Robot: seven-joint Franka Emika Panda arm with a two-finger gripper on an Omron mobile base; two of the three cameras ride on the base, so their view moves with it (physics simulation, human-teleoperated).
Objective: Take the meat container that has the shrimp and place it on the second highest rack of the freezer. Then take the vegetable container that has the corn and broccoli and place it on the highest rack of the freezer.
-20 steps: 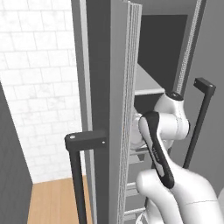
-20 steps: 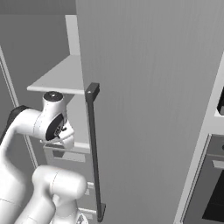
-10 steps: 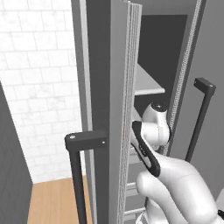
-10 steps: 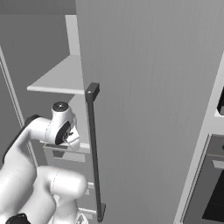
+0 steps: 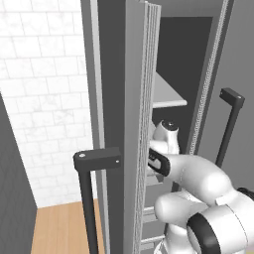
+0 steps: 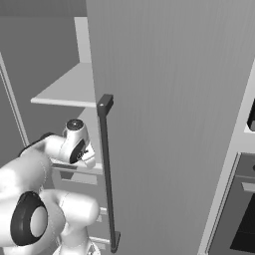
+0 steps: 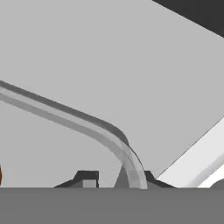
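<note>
Freezer: tall grey cabinet appliance [image 6: 164, 99] with its door swung out and a long dark vertical bar handle [image 6: 107, 172]; I see my white arm reaching into its open compartment.
Upper shelf: pale grey flat shelf [image 6: 67, 89] just above my wrist, in both base views.
Lower shelf: pale grey flat surface [image 7: 131, 65] spreading under and beyond the tray in my hand view, with a lighter front edge at lower right.
Meat container: small shallow grey tray with a rounded corner [image 7: 114, 139]; I see its raised rim curving across my hand view, lying on that lower shelf.
Shrimp: tiny orange-red sliver [image 7: 0, 176] inside the tray, cut off by the left edge of my hand view.
Gripper: dark two-finger pincer [image 7: 117, 178], jaws narrowly set, tips on either side of the tray's rim; whether they pinch it or have just let go, I cannot tell.
</note>
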